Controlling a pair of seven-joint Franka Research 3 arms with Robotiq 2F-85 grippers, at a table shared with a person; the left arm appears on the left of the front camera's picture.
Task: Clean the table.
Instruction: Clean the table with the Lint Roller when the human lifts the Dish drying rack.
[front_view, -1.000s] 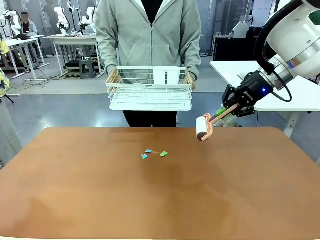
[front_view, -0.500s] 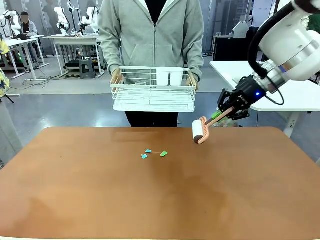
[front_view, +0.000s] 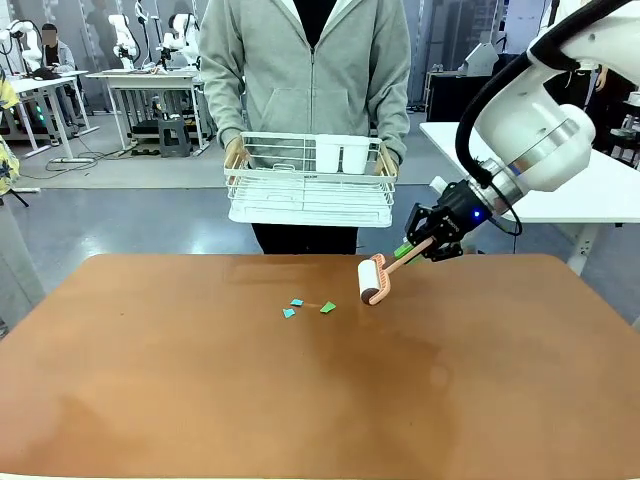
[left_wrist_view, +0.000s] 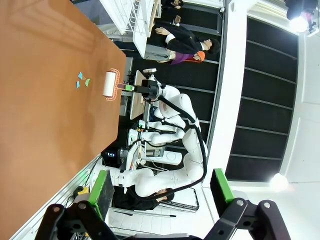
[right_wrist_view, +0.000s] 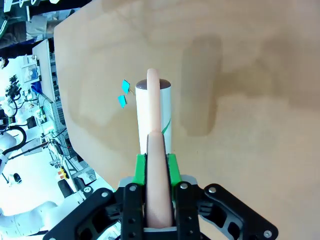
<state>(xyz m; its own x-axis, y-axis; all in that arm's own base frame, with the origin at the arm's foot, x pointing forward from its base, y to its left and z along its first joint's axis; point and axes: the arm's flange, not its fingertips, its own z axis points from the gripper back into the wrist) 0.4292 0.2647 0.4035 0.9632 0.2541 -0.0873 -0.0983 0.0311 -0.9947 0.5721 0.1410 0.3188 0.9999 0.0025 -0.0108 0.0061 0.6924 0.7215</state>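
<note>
Above the far right part of the reddish-brown surface (front_view: 300, 400), the right tool (front_view: 408, 247) is clamped on the peach handle of a lint roller (front_view: 372, 279), green pads pressed against either side of it. The white roll points down and toward the middle of the surface. In the right wrist view the roller (right_wrist_view: 154, 117) runs straight out from the right tool (right_wrist_view: 155, 165), and its shadow falls apart from it on the surface (right_wrist_view: 260, 150), so the roll hangs clear of the top. Near the roll's tip lie a few small scraps (front_view: 297, 303), teal and green, close together on the surface. At the far side a person (front_view: 305, 60) holds a white wire rack (front_view: 310, 185) in both hands, off the surface. The left tool (left_wrist_view: 161, 187) stands wide apart with nothing between its pads, well back from the scraps (left_wrist_view: 82, 80).
</note>
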